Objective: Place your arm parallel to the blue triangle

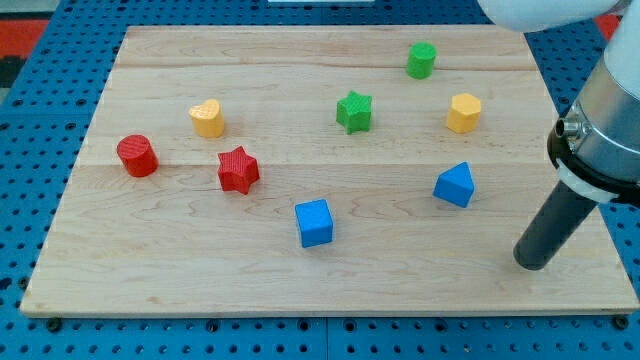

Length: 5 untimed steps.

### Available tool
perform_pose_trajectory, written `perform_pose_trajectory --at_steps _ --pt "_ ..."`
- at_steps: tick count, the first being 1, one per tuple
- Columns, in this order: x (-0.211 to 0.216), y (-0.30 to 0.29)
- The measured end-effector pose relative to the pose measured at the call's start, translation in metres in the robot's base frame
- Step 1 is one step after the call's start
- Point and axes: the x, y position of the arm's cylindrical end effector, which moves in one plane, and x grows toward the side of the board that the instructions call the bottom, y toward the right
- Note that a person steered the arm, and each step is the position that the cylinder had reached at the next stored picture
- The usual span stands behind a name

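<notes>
board (200,270): light wooden board, fills most of the view, sits on a blue pegboard table (30,150)
arm (610,130): comes in from the view's top right corner, grey collar, then the dark rod slanting down toward 7 o'clock
my tip (532,265): down at the board surface near the board's right edge, low in the view; touches no block
pincer state: no pincer on this arm, only the bare rod, so nothing is clenched, released or grasped
blue triangle (455,185): right half of the board, mid height, lying flat; nothing touches it
blue triangle vs my tip: triangle sits at about 10 o'clock from my tip, near but clearly apart, bare wood between them
blue cube (314,223): centre of the board, low; at 8 o'clock from the blue triangle, well apart
yellow hexagon block (464,113): at 12 o'clock from the blue triangle, near, not touching
green star (354,111): upper centre, at 10 o'clock from the blue triangle
green cylinder (422,60): near the board's top edge, at 1 o'clock from the green star
red star (238,169): left of centre, at 10 o'clock from the blue cube
red cylinder (137,156): far left of the board, at 9 o'clock from the red star
yellow heart (207,118): upper left, at 11 o'clock from the red star
spacing: all eight blocks stand separate, none touching another
</notes>
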Motion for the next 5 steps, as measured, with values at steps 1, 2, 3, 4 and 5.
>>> perform_pose_trajectory --at_steps 1,2,3,4,5 --pt "-0.002 -0.002" --pt "-0.019 -0.007" --pt "-0.028 -0.008" --pt "-0.028 -0.008" --pt "-0.028 -0.006"
